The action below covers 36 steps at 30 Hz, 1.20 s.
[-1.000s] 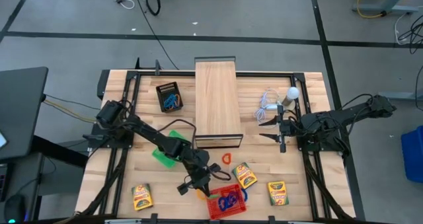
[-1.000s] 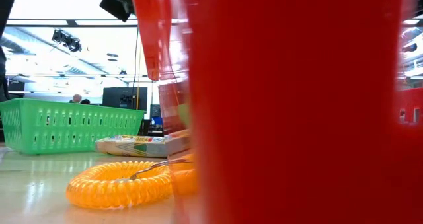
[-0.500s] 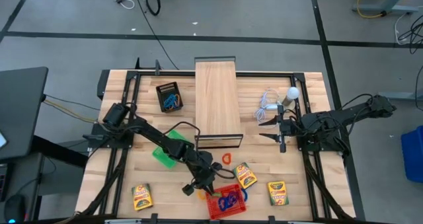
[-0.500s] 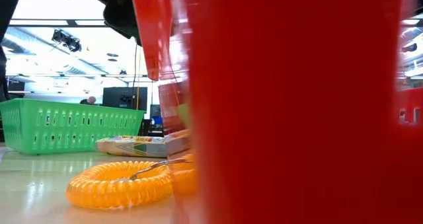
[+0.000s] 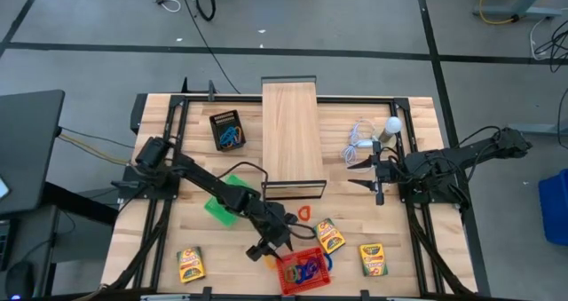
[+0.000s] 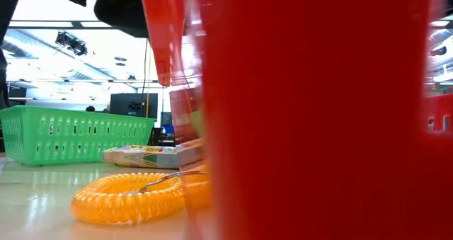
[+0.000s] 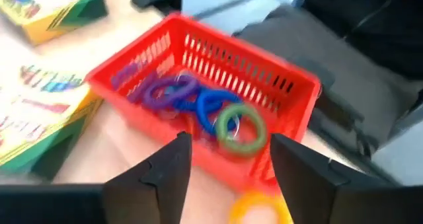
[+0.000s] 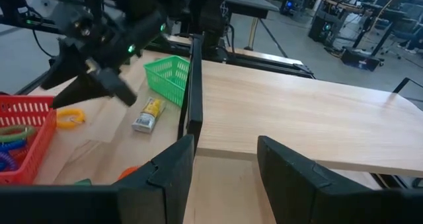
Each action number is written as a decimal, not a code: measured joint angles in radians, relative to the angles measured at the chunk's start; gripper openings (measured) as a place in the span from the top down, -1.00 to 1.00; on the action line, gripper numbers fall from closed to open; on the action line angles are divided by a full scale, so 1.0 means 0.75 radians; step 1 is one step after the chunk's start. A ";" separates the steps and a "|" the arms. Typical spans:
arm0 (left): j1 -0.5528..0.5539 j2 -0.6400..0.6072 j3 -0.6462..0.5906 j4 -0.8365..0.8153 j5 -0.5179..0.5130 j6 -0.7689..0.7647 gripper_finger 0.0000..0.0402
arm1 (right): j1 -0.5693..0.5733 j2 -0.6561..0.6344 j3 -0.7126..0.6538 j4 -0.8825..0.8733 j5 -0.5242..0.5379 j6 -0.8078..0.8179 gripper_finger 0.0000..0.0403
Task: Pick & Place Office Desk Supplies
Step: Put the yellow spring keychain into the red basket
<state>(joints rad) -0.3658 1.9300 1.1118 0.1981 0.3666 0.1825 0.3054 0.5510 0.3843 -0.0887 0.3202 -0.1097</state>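
A red basket (image 5: 303, 270) at the near edge holds blue, purple and green loops (image 7: 198, 105); its wall (image 6: 318, 112) fills the low view. My left gripper (image 5: 271, 248) (image 7: 228, 145) hovers open just above the basket's left side, with nothing between its fingers. An orange coiled loop (image 6: 127, 196) (image 5: 269, 261) lies on the table beside the basket. Three crayon boxes (image 5: 190, 264) (image 5: 328, 235) (image 5: 373, 259) lie flat near the front. A red loop (image 5: 304, 213) lies by the wooden box's near end. My right gripper (image 5: 355, 173) (image 8: 225, 145) waits open at the right.
A long pale wooden box (image 5: 292, 141) runs down the table's middle. A green basket (image 5: 229, 199) (image 6: 74, 134) sits under my left arm. A black box (image 5: 228, 130) with blue loops stands far left. A white bulb with coiled cable (image 5: 377, 132) lies near my right gripper.
My left gripper has shifted a little, over the red basket's left side. A green loop now shows among the loops in the basket.
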 joint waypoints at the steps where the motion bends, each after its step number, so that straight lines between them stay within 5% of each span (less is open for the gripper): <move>1: -0.002 -0.022 0.000 -0.051 -0.023 0.012 -0.07 | 0.000 -0.001 0.000 -0.005 0.000 0.000 0.12; 9: -0.101 -0.183 0.001 -0.457 -0.328 0.051 -0.01 | 0.000 -0.001 0.000 -0.055 0.023 0.032 0.12; 19: -0.265 -0.155 -0.001 -0.494 -0.584 0.164 -0.01 | 0.000 0.000 0.000 -0.058 0.050 0.036 0.12; 36: -0.313 0.050 0.137 -0.580 -0.581 0.314 0.03 | 0.000 -0.001 0.000 -0.107 0.057 0.071 0.12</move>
<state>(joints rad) -0.6008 1.9675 1.2146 -0.2371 -0.0690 0.4179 0.3057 0.5507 0.3843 -0.1691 0.3634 -0.0563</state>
